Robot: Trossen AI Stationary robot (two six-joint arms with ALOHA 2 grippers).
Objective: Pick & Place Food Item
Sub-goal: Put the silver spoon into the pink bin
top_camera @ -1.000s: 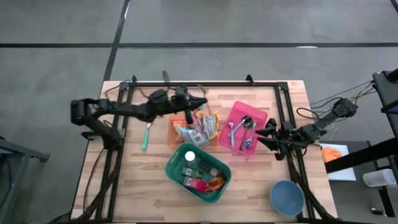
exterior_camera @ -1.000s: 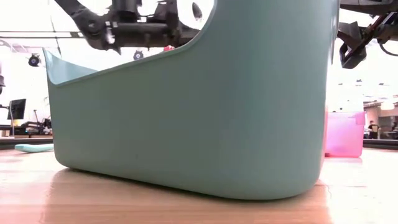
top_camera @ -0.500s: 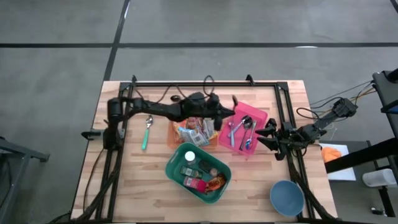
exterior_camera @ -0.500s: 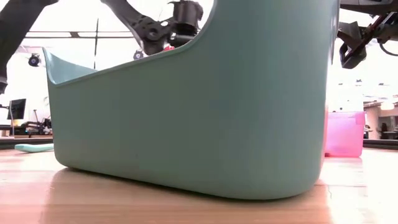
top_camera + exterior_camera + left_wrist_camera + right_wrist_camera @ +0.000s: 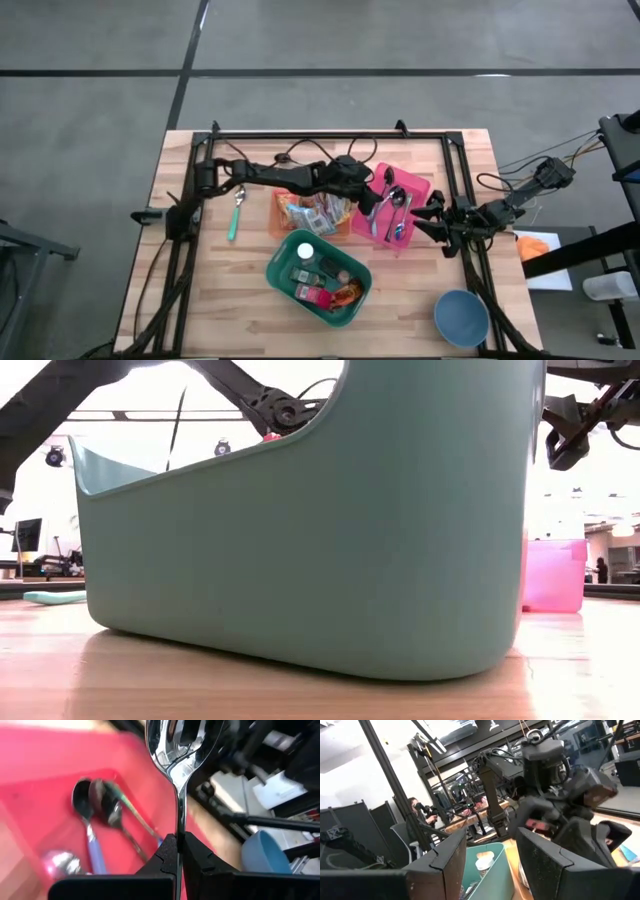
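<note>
Starting at the lower right of the high view, a blue bowl (image 5: pixel 461 318) sat alone on the wooden surface (image 5: pixel 200 300), apart from the action. Nearer the middle, the teal bin (image 5: pixel 270 268) held a jumble of small goods and filled most of the low view. Just above it in the frame stood the orange box (image 5: pixel 283 205) of snack packets (image 5: pixel 312 212), the likeliest source of any food item, yet nothing was lifted out of it.

Instead, the left arm (image 5: pixel 290 175) stretched from the upper left across the orange box toward the pink tray (image 5: pixel 420 185). Its jaws were clenched on the handle of a metal spoon (image 5: pixel 177 750). The bowl of the spoon pointed outward over the tray, probably so it could be laid among the spoons (image 5: pixel 87 815) already lying there. So the thing in hand was cutlery, not food, and it hung above the tray's left edge without touching it.

A green-handled spoon (image 5: pixel 235 215) lay on the surface at the left, beside the frame rail. At the right edge the right arm (image 5: pixel 480 215) waited just beside the tray, its jaws parted and grasping nothing.
</note>
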